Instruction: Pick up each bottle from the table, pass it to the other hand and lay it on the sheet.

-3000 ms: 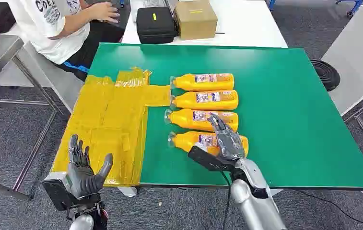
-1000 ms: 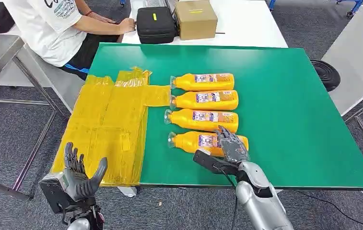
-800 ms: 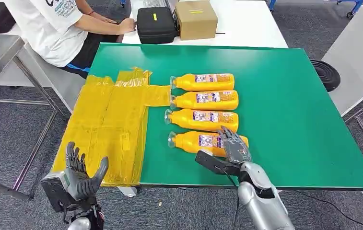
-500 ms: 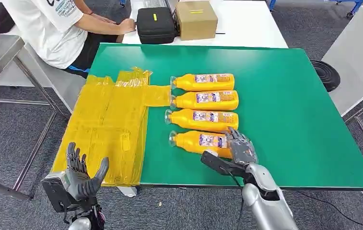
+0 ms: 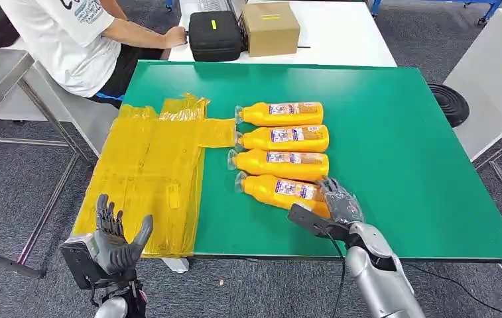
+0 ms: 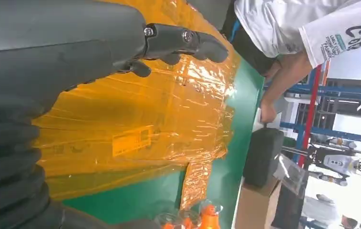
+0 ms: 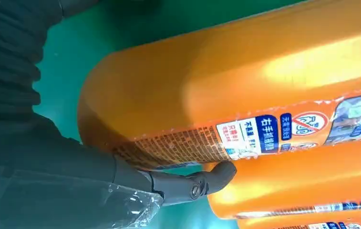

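Four orange bottles lie side by side on the green table (image 5: 400,146), necks toward the yellow sheet (image 5: 148,179). The nearest bottle (image 5: 281,191) lies askew, its neck close to the third bottle (image 5: 278,163). My right hand (image 5: 337,202) rests open against its base end. In the right wrist view a finger (image 7: 202,181) reaches round the bottle (image 7: 226,81), between it and its neighbour. My left hand (image 5: 119,242) hovers open, palm up, off the table's front left corner. In the left wrist view its fingers (image 6: 183,40) spread over the sheet (image 6: 135,119).
A person in a white shirt (image 5: 69,33) sits at the far left corner. A black case (image 5: 215,33) and a cardboard box (image 5: 269,26) stand on the white table behind. The green table's right half is bare.
My right hand slid right along the nearest bottle to its base end and stayed open. The bottle swung, its neck moving toward the third bottle. The left hand barely moved.
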`<act>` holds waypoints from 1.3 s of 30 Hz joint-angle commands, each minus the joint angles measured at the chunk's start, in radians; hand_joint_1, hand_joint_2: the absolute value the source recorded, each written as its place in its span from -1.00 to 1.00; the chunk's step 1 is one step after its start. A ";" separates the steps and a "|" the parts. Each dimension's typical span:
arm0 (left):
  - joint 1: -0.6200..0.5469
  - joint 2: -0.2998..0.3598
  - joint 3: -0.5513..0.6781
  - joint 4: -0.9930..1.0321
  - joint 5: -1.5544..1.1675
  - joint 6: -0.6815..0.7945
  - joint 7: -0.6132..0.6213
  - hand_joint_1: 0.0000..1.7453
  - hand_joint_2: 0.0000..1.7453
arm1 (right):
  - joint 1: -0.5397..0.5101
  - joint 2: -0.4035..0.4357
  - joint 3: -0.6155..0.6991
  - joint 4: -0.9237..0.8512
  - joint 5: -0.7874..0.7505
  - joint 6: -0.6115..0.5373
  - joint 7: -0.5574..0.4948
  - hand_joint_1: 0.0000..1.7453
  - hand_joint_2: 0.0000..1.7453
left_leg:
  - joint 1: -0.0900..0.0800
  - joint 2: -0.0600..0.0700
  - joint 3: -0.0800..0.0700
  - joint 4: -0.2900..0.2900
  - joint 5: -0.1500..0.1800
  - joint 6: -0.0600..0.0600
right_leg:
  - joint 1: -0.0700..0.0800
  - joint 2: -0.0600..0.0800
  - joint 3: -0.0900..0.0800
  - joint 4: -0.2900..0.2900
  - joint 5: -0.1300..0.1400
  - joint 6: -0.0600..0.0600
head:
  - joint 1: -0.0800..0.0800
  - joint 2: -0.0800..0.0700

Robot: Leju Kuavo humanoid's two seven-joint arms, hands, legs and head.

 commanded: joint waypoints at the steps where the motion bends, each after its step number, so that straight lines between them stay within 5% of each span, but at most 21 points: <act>1: -0.033 0.017 -0.006 0.065 0.008 0.003 0.005 -1.00 1.00 | -0.056 -0.007 -0.001 0.170 -0.011 0.011 -0.016 -1.00 1.00 | 0.001 -0.001 0.004 -0.002 0.000 -0.001 | 0.001 -0.002 0.005 -0.002 -0.001 -0.003 | 0.000 0.000; 33: -0.030 0.009 0.011 0.058 0.013 0.023 0.006 -1.00 1.00 | -0.130 0.003 0.013 0.261 -0.058 0.007 -0.049 -0.90 1.00 | 0.001 0.002 0.006 -0.001 -0.001 -0.001 | 0.002 0.000 0.005 -0.002 0.001 -0.006 | 0.000 0.000; 37: -0.030 0.009 0.011 0.063 0.014 0.024 0.007 -1.00 1.00 | -0.136 0.005 0.011 0.279 -0.066 0.011 -0.053 -0.50 1.00 | 0.001 0.002 0.005 -0.001 -0.001 -0.001 | 0.002 0.000 0.004 -0.001 0.002 -0.005 | 0.000 0.000; 39: -0.031 0.009 0.010 0.066 0.015 0.023 0.007 -1.00 1.00 | -0.140 0.006 0.012 0.287 -0.067 0.012 -0.054 0.32 1.00 | 0.001 0.002 0.004 -0.001 0.000 -0.001 | 0.002 0.000 0.004 -0.001 0.002 -0.005 | 0.000 0.000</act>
